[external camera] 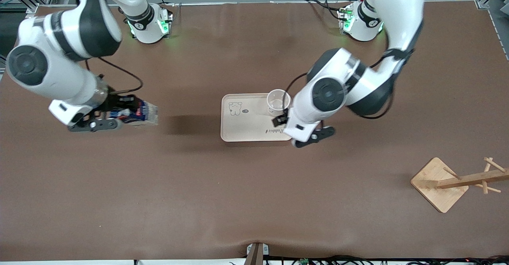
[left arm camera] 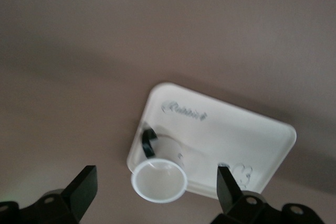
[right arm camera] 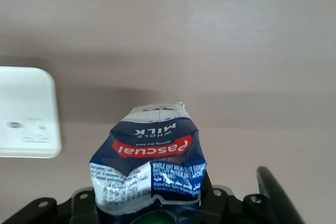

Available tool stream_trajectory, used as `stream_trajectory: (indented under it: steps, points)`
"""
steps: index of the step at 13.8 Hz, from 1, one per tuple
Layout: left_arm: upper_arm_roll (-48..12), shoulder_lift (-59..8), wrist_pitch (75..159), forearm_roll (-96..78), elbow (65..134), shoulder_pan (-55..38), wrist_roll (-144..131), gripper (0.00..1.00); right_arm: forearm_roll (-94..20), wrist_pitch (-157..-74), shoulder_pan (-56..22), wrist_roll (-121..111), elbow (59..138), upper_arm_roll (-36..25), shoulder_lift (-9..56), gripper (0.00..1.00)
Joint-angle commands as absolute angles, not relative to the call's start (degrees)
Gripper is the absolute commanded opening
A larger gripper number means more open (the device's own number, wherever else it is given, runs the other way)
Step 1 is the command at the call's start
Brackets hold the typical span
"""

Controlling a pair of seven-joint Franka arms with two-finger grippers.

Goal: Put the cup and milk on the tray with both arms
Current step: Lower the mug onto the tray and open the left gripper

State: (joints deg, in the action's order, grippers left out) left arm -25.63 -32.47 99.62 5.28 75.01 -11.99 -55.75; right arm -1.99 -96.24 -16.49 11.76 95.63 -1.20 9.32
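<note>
Reading on the milk (right arm camera: pixel 149 169): "WHOLE MILK" in white and "pascual" on a red band, fine print lower down too small to make out. On the tray (external camera: pixel 248 127): cursive "Rabbit" (left arm camera: pixel 185 110) near the edge closest to the front camera, and a small bear drawing (external camera: pixel 235 108) toward the right arm's end.

Milk carton hanging down, long axis roughly vertical, crumpled sealed end pointing toward the table, green cap end buried back in the grip. Clamped tight in the right gripper (external camera: pixel 119 115), raised over bare brown table (external camera: pixel 254 201) toward the right arm's end, well apart from the tray.

Cup (external camera: pixel 278 100) standing upright on the tray, mouth up, in the corner farthest from the front camera toward the left arm's end; black handle (left arm camera: pixel 148 142) turned toward the "Rabbit" lettering. Left gripper (left arm camera: pixel 157 187) above the cup, fingers (left arm camera: pixel 83 190) spread wide on either side of it, touching nothing, cup released.

Wooden rack (external camera: pixel 457 181) upright on its square base, near the left arm's end, closer to the front camera than the tray.
</note>
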Motion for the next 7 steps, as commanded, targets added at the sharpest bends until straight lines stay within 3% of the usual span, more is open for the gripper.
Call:
stream_trajectory:
  steps: [1, 7]
  points:
    - [-25.7, -27.3, 95.9, 11.2, 76.2, -8.8, -49.6, 1.00, -7.6, -95.0, -21.1, 19.7, 89.8, -1.8, 12.7, 0.00]
    - [-26.6, -22.3, 93.7, 9.6, 76.2, 7.3, -43.4, 1.00, -10.9, -95.4, -29.0, 25.8, 81.7, -1.8, 19.0, 0.00]
